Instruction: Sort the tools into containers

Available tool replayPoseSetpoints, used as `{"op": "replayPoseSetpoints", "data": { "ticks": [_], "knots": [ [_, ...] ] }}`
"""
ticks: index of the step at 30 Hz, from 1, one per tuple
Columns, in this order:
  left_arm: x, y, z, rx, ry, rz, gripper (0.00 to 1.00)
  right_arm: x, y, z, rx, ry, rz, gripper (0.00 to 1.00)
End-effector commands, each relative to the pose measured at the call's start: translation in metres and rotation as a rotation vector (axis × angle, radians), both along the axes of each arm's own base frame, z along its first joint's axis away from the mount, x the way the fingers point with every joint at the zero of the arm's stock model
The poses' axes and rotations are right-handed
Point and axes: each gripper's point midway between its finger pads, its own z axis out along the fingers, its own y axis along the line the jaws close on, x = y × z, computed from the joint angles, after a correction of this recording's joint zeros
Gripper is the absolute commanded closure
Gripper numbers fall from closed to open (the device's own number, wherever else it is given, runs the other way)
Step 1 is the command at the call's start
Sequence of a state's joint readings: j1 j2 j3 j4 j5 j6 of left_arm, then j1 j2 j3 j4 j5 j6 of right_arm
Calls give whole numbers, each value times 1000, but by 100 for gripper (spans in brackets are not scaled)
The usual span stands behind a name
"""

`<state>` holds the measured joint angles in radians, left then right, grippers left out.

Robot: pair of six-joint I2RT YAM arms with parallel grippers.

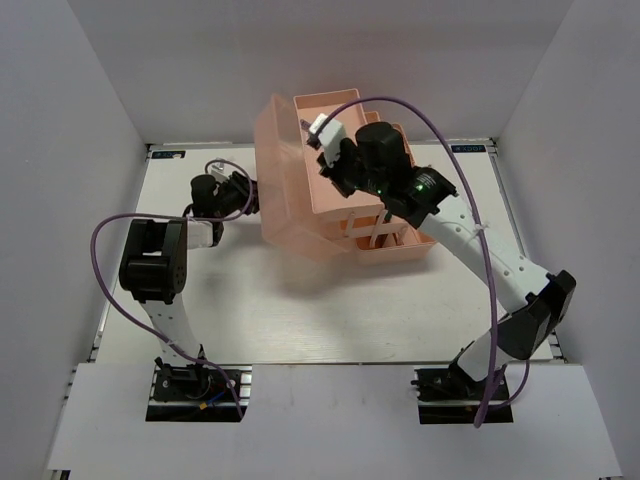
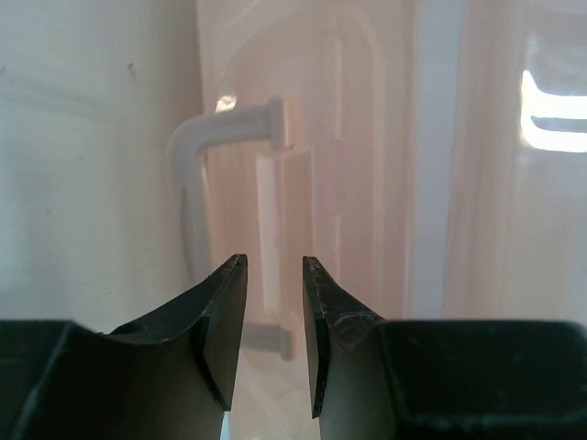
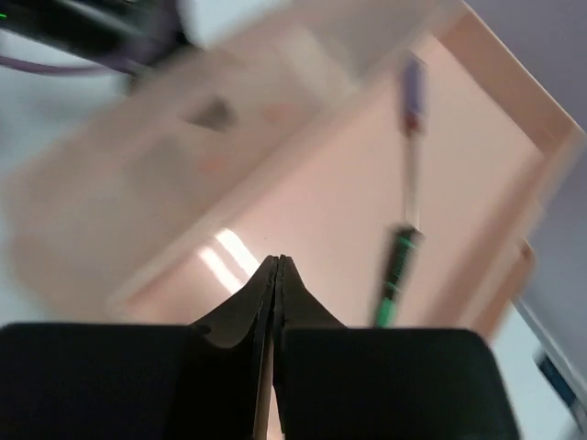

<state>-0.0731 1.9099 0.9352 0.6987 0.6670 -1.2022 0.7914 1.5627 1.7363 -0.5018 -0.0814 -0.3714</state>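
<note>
The salmon-pink toolbox (image 1: 290, 205) stands mid-table with its tiered trays folded out. In the right wrist view one pink tray (image 3: 312, 192) holds the black-green thin screwdriver (image 3: 394, 273) and the blue-red thin screwdriver (image 3: 413, 96), lying end to end, blurred. My right gripper (image 3: 277, 261) is shut on nothing and hovers above that tray; from above it (image 1: 330, 160) is over the toolbox's upper tray. My left gripper (image 2: 275, 261) is open and empty. It points at the toolbox's left side, close to its pale handle (image 2: 197, 174); from above it (image 1: 243, 195) is at the box's left wall. The pliers and green stubby screwdrivers are hidden.
Purple cables (image 1: 110, 270) loop beside each arm. The lower trays (image 1: 395, 245) stick out toward the right arm. White walls enclose the table on the left, back and right.
</note>
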Motion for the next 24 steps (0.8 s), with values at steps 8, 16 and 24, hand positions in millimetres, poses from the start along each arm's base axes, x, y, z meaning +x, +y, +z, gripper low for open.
{"op": "replayPoseSetpoints", "data": {
  "ticks": [8,16,24],
  "knots": [
    [30,-15,72,75,-178,-94,58,118,-238,-22,-27,-108,-856,100],
    [46,-45,104,67,-237,-208,57,111,-315,-161,-69,340,-908,100],
    [54,-102,113,33,-243,-398,53,98,-287,-230,31,679,-785,100]
  ]
}}
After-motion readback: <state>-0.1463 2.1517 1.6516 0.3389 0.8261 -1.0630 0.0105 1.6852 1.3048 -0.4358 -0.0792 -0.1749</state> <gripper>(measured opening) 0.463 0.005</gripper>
